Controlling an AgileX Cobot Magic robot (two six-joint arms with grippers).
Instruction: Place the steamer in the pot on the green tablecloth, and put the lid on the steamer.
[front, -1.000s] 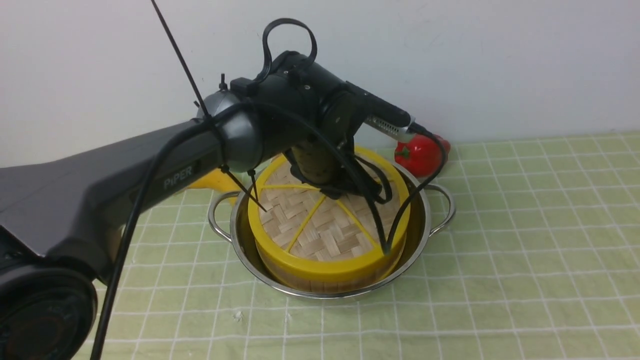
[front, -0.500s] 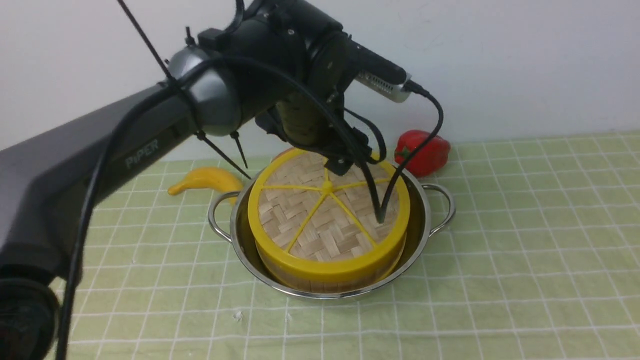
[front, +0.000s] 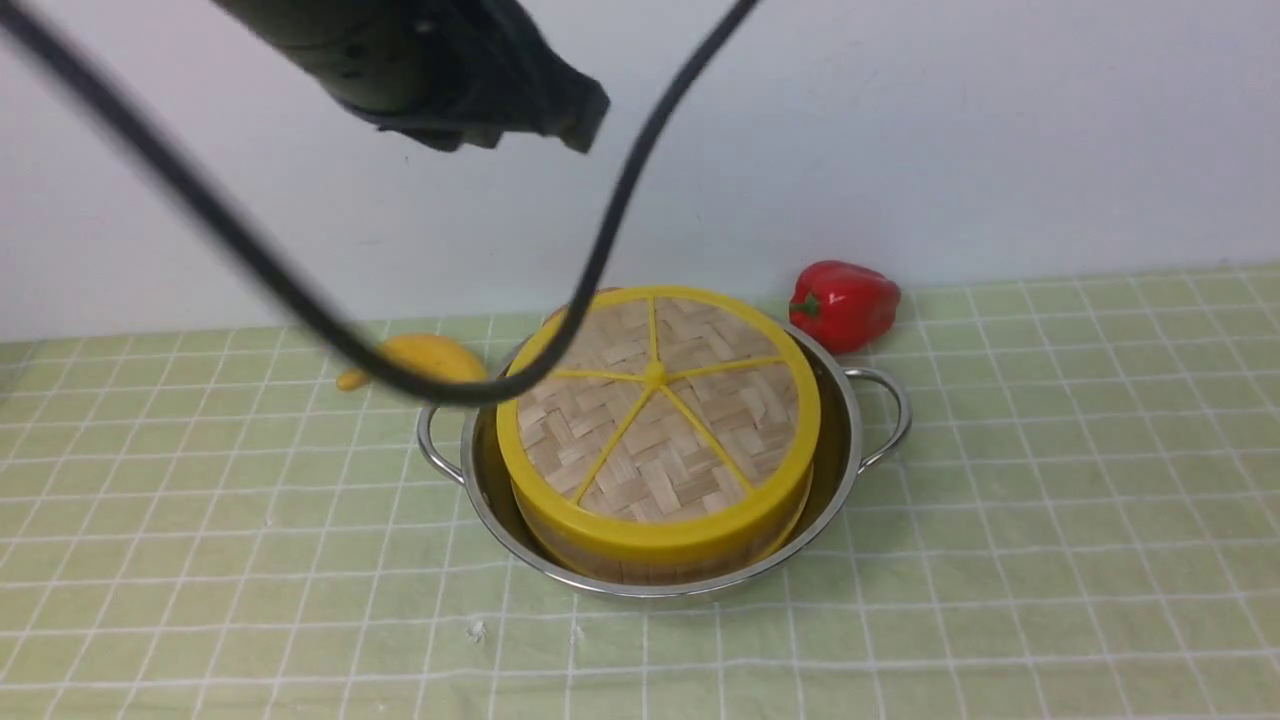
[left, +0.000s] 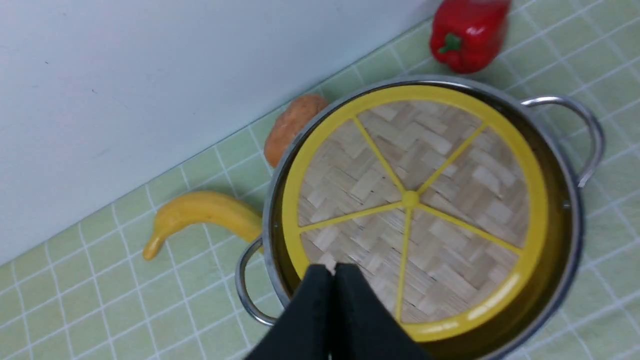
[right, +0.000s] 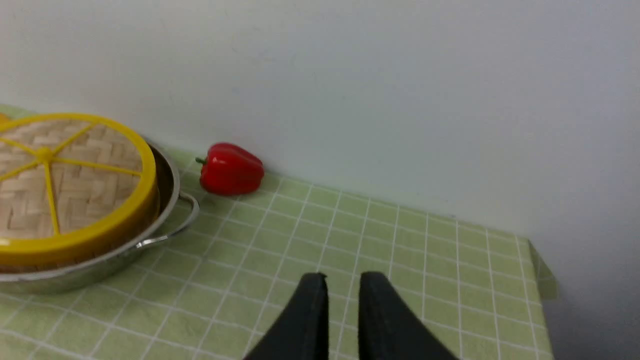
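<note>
The pot (front: 850, 440) stands on the green tablecloth (front: 1050, 500). The steamer sits inside it, and only its low wooden wall (front: 660, 570) shows. The lid (front: 655, 400) lies flat on the steamer. In the left wrist view my left gripper (left: 332, 267) is shut and empty, above the lid's (left: 415, 200) near edge and clear of it. The left arm (front: 440, 60) is high at the top of the front view, and its cable hangs across the pot. My right gripper (right: 343, 275) is slightly open and empty, high over the cloth to the right of the pot (right: 170, 190).
A red pepper (front: 843, 303) lies behind the pot on the right by the wall. A banana (front: 420, 355) lies behind it on the left. An orange-brown lump (left: 292, 125) sits against the pot's back. The cloth's right edge (right: 537, 260) drops off.
My left arm has risen from the lid's top to high above the pot, with the cable swinging. The lid stays on the steamer.
</note>
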